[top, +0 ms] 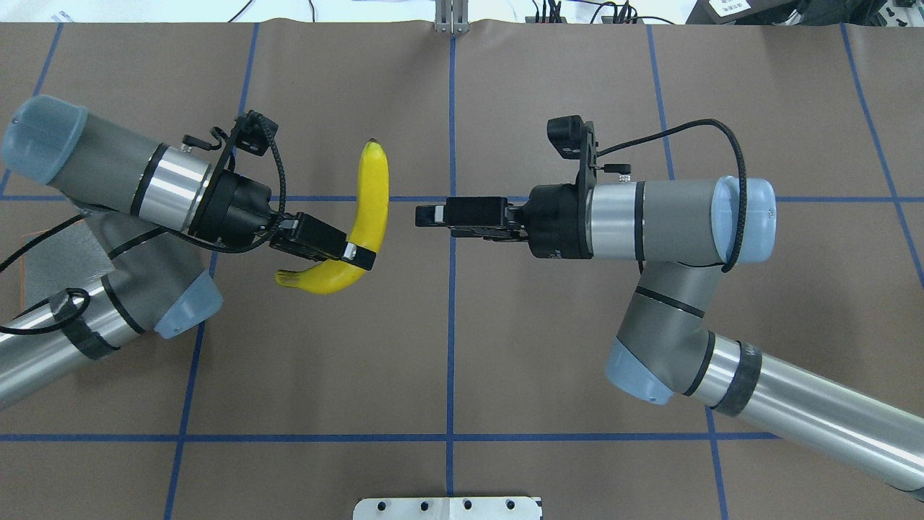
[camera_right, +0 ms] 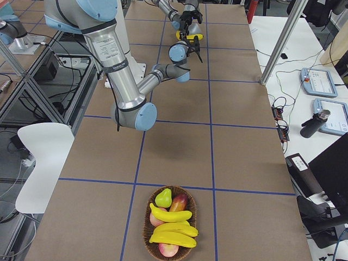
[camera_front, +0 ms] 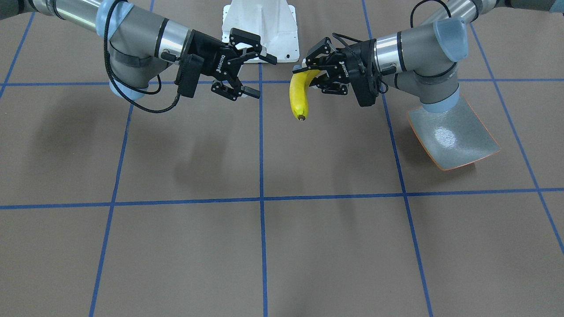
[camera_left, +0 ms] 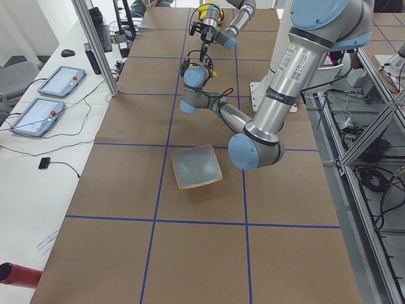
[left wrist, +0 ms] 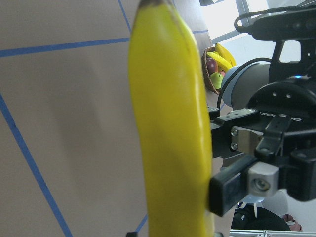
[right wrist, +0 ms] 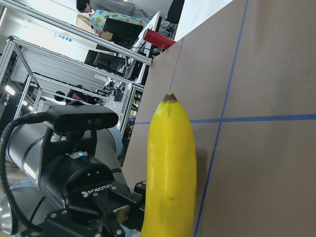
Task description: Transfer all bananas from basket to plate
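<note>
Here's the banana (camera_front: 298,97) up off the bench (camera_front: 176,154), well apart from the plate (camera_front: 458,141) on the side toward mid-bench, stem end pinched in the left gripper (camera_front: 306,75) and dark tip hanging free. The left fingers are clamped firmly across it. The right gripper (camera_front: 263,75) sits farther from the plate, just beyond the banana and facing it, with fingers spread wide and nothing between them. My read is that the job now is the carry to the plate. That means swinging the left arm back over the dish, but its own elbow hangs right above the plate, so the wrist needs to tuck in without sweeping the long free end against the rim. The banana should go down low and roughly flat, along the plate's length, and the fingers should release only once it touches, since a curved fruit dropped from height will likely roll off that shallow curve. The count: one plate, with no fruit on it. One banana is in the air, and what looks like three bananas in the basket (camera_right: 173,231). The basket (camera_right: 145,225) sits at the bench end opposite the plate, alongside one green pear (camera_right: 162,198) and about three reddish round fruits (camera_right: 179,203). Two arms are in play.
</note>
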